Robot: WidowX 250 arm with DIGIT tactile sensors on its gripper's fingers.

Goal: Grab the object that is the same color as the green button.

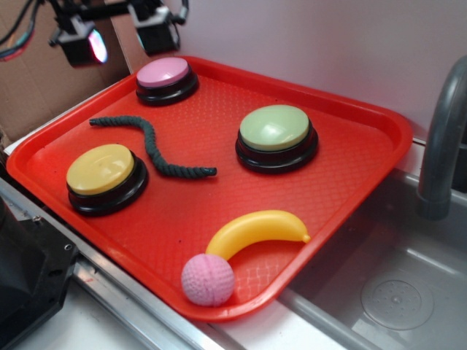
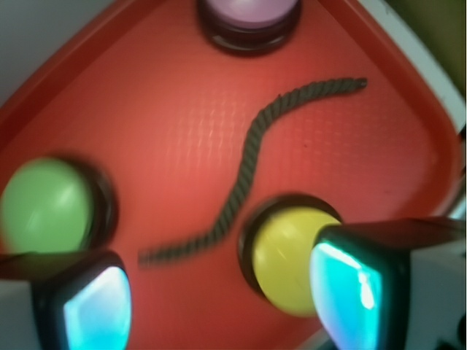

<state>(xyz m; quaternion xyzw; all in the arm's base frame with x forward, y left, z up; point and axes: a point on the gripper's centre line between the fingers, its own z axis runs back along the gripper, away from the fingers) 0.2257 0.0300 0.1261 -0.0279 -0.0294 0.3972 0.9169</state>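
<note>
Gripper (image 2: 219, 299) open, empty, high above tray; rope (image 2: 244, 171) below, ahead of fingers, long axis diag btwn buttons.

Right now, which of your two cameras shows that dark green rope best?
The exterior view: the rope lies sharp and whole on the red tray, between the yellow button and the green button. The wrist view also shows its full length, but motion-blurred, especially at the near end.
</note>
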